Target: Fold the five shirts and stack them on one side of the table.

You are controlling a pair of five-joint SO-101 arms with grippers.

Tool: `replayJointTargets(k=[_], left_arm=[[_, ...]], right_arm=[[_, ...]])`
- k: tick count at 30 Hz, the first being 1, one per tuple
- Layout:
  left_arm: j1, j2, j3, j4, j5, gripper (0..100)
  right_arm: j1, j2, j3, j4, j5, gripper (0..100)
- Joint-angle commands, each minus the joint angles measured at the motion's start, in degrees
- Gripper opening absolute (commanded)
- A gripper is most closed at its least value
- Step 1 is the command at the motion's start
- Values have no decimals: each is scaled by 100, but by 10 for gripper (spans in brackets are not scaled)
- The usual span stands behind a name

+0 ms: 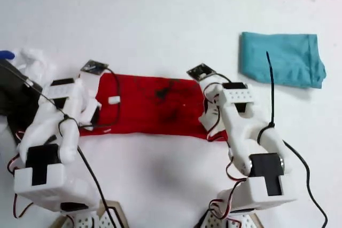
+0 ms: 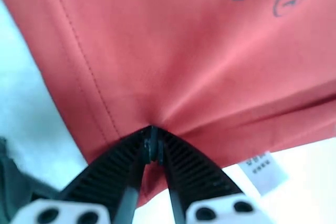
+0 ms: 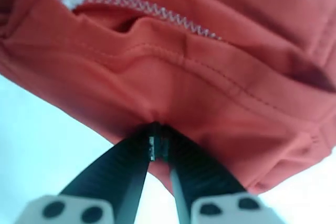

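Red fabric shirt [image 1: 144,105], a long flat band at centre: left gripper [image 2: 152,148] and right gripper [image 3: 156,145] each clamp one end. Folded teal shirt [image 1: 280,60] lies upper right.

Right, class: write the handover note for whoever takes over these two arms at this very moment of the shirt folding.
Left hand: shut on the red shirt, at its edge near the white label.
Right hand: shut on the same shirt's other end, below a seam.
Things: the red shirt lies as a long band on the table between the arms; the teal shirt lies folded on the right arm's side.
Done: teal shirt folded and set aside.
Left: finish folding the red shirt, stack it on the teal one, then do the other shirts.
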Motion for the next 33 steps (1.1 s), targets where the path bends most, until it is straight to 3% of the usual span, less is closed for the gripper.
replayJointTargets(k=[1, 6, 12, 15, 19, 26, 33], left_arm=[[185, -651, -347, 791, 53, 25], [149, -1943, -831, 1565, 123, 26], [-413, -2224, -831, 1160, 185, 40], [-651, -2092, -866, 765, 730, 129], [-712, -1266, -1226, 563, 1336, 256], [-695, 958, -2431, 589, 1688, 256], [-686, 2215, -3442, 993, 1662, 256]], right_arm=[[145, -268, 70, 215, 79, 19], [57, -1402, 62, 585, 88, 19], [31, -3371, 79, 1446, 97, 19], [92, -4180, 97, 1868, 132, 19], [400, -5059, 97, 2440, 695, 19], [1815, -5851, 105, 2905, 1776, 19], [2677, -5912, 949, 2695, 2215, 19]])
